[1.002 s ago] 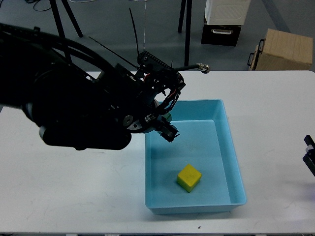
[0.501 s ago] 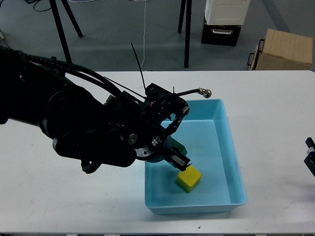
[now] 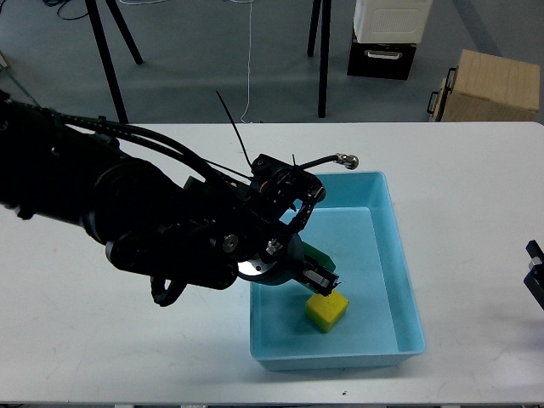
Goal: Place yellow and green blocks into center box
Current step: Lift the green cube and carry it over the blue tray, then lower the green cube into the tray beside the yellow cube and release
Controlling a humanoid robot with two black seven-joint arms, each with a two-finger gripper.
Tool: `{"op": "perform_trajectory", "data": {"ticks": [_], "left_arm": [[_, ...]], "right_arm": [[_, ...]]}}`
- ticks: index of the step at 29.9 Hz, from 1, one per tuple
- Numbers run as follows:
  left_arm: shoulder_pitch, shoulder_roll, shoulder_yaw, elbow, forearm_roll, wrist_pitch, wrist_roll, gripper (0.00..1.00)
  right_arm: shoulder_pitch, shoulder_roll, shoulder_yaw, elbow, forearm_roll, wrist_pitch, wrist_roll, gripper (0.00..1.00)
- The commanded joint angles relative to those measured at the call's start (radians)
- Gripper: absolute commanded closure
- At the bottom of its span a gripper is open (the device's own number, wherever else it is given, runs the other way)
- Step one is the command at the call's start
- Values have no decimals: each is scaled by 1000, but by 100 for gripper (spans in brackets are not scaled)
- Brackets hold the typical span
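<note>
Over the light blue plastic rectangular box point(image 3: 399, 280) on the white bench point(image 3: 127, 357), the left fingers point(image 3: 320, 274) grasp a small green block point(image 3: 316, 256) just above the yellow cube block point(image 3: 327, 309) lying on the box floor. Only a sliver of the right arm's fingers point(image 3: 535, 270) shows at the frame edge, so I cannot tell their state.

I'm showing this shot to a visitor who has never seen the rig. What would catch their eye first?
The bulky black left arm sweeping in from the left, its left gripper lowered into the light blue box at table centre. Next, the yellow block on the box floor just under the fingers, with a green block seemingly held between them. A sliver of the right gripper shows at the right edge.
</note>
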Motion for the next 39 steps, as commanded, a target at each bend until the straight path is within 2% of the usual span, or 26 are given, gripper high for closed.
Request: {"op": "perform_trajectory", "data": {"ticks": [1,9,11,12,13,14,15,16,17,20,21,22,23,28,30,31,33,34,39], "left_arm": [[-3,0,0,-1,-19,-1,-14,29],[-4,0,0,12,-25,-6,-34,21],[-4,0,0,12,-25,-4,-42,22],[-4,0,0,12,-25,-1,-55,28],[-4,0,2,13,-24,0,-81,41],[-4,0,2,15,-24,-1,-129,61],[-6,0,3,19,-24,-4,-167,71],[-7,0,5,19,-24,-4,-192,76],[-6,0,5,21,-24,-4,-192,80],[-4,0,5,24,-24,11,-191,82],[-7,0,5,24,-22,16,-191,88],[-14,0,5,16,-18,16,-191,97],[-17,0,3,12,-15,16,-187,100],[-24,0,0,22,-21,22,-128,100],[-24,0,-3,31,-24,30,-132,83],[-23,0,-3,42,-22,34,-134,69],[-14,0,-3,73,-25,42,-134,23],[-11,0,-5,79,-29,42,-134,12],[-11,0,-8,78,-39,31,-131,4]], "right_arm": [[0,1,-5,0,0,0,0,1],[0,4,-1,0,0,0,0,1],[0,4,1,0,0,0,0,1],[0,4,1,0,0,0,0,1],[-1,4,1,0,0,0,0,1],[-2,4,0,0,0,0,0,1],[-2,4,-1,0,0,0,-1,1],[-2,6,-2,0,0,0,0,1],[-2,6,-4,0,0,0,0,1],[-1,9,-2,0,0,0,0,1],[0,11,-2,0,0,0,0,1],[0,11,-1,0,0,0,0,1],[0,12,1,0,0,0,0,1],[-2,12,4,0,0,0,0,1],[-8,12,6,0,0,0,0,1],[-11,12,7,0,0,0,0,1],[-11,12,7,0,0,0,0,1],[-12,12,7,0,0,0,0,1],[-12,12,6,2,0,0,0,1]]}}
